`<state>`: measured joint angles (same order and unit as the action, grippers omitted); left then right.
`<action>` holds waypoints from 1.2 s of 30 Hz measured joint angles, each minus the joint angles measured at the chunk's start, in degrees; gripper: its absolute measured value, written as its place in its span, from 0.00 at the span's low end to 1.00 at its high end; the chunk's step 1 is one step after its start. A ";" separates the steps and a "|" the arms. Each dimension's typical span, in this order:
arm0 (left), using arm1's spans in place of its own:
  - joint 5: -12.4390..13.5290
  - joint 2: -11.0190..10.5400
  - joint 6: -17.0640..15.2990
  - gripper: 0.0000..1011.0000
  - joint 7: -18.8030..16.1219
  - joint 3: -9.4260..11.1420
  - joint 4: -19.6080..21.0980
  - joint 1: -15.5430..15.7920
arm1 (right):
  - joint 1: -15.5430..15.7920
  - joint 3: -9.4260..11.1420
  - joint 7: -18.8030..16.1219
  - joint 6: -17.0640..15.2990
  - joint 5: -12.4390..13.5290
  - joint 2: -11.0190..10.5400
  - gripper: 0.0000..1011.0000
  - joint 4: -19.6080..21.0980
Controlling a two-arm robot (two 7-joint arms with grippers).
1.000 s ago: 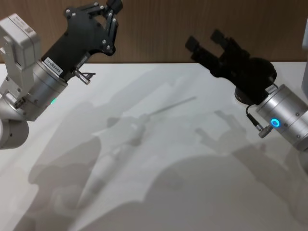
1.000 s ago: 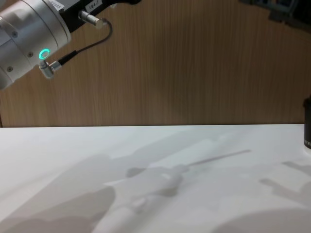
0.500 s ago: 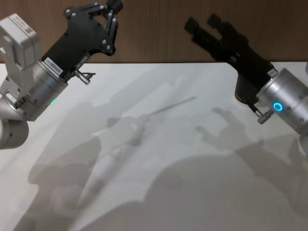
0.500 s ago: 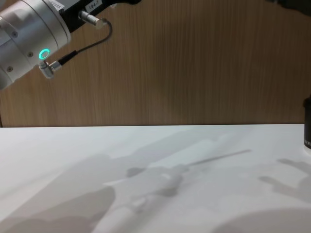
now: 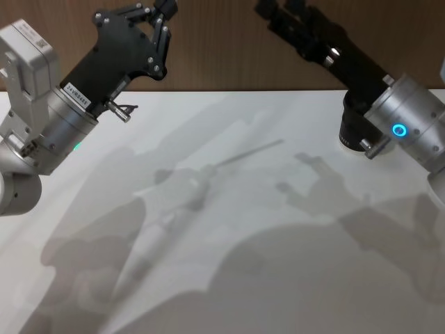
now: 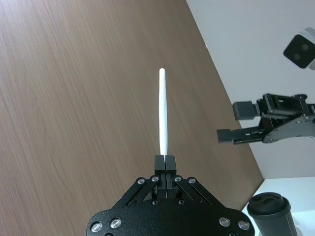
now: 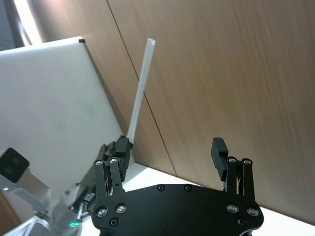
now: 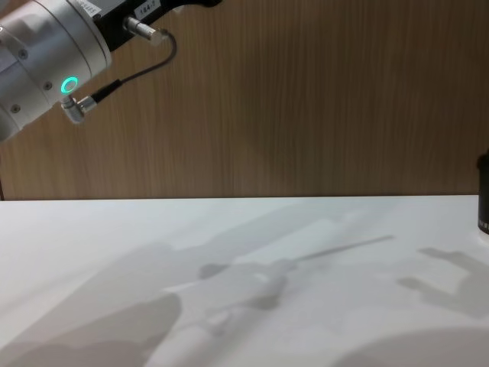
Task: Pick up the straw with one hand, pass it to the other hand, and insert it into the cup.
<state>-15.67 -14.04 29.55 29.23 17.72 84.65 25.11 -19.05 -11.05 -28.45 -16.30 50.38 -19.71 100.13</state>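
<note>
The straw point(image 6: 163, 113), a thin white tube, stands straight out from my left gripper point(image 6: 166, 160), which is shut on its lower end. In the head view that left gripper point(image 5: 165, 8) is raised at the upper left and the straw runs off the frame. My right gripper point(image 5: 276, 8) is held high at the upper right, open and holding nothing. From the left wrist it shows as the right gripper point(image 6: 230, 123), pointing at the straw from some way off. The straw point(image 7: 140, 88) rises behind one finger of my right gripper point(image 7: 171, 150). The black cup point(image 5: 353, 132) stands below the right wrist.
The white table point(image 5: 229, 229) carries the cup and the arms' shadows. A wooden wall point(image 8: 306, 99) closes off the back. My left arm's silver wrist point(image 8: 42, 65) fills the upper left of the chest view. The cup point(image 8: 484, 195) sits at the table's right edge.
My right arm has swung its gripper upward and back, from above the cup to the top of the head view. The left arm and the straw have stayed still.
</note>
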 joint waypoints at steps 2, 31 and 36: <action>0.00 0.00 0.00 0.01 0.00 0.00 0.00 0.00 | -0.50 -0.23 -0.08 -0.57 0.70 0.20 0.99 0.02; 0.00 0.00 0.00 0.01 0.00 0.00 0.00 0.00 | -5.64 -3.70 0.55 -2.81 4.87 3.27 0.99 -2.52; 0.00 0.00 0.00 0.01 0.00 0.00 0.00 0.00 | -6.66 -4.34 0.31 -2.58 5.23 3.78 0.99 -3.59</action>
<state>-15.67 -14.04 29.55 29.23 17.72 84.65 25.11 -25.72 -15.38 -28.13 -18.88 55.61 -15.93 96.55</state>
